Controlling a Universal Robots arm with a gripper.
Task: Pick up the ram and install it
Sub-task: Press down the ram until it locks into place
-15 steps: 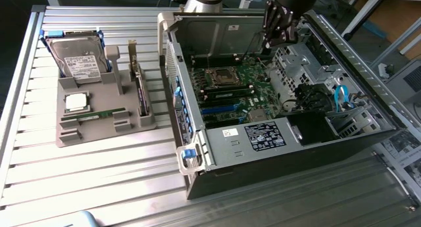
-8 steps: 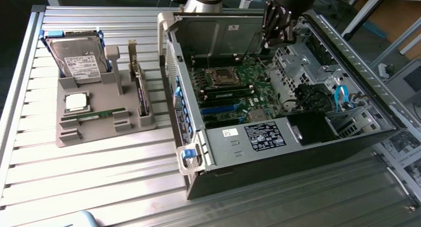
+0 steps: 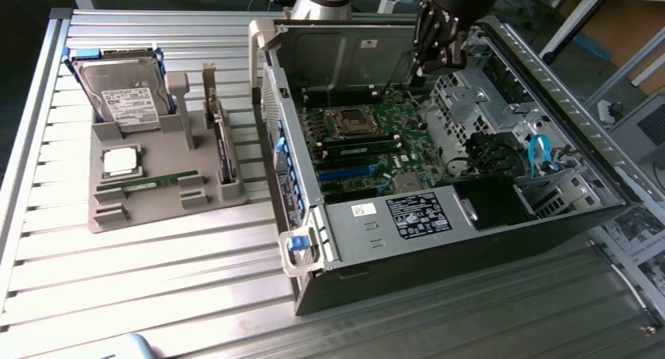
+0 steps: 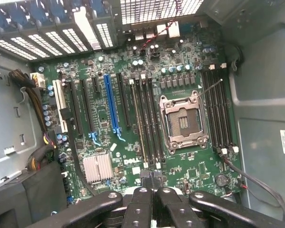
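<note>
Ribbed aluminium table (image 3: 156,258) carried the whole setup. On it, toward the exterior view's left, stood a grey parts holder (image 3: 156,189), and the ram (image 3: 156,180) lay flat in a slot of that holder, just below the square silver CPU chip (image 3: 121,161) and below the hard drive (image 3: 127,94). The ram was untouched and well apart from my jaws, with the wall of the open computer case (image 3: 437,180) between us.

My gripper (image 3: 445,54) hung inside the case, above the motherboard (image 4: 133,104). My jaws were clenched together and grasped nothing. In the wrist view, my fingers (image 4: 141,204) met tip to tip over the board's edge, near the bare CPU socket (image 4: 183,122) and the long black memory slots (image 4: 147,123) beside it.
</note>
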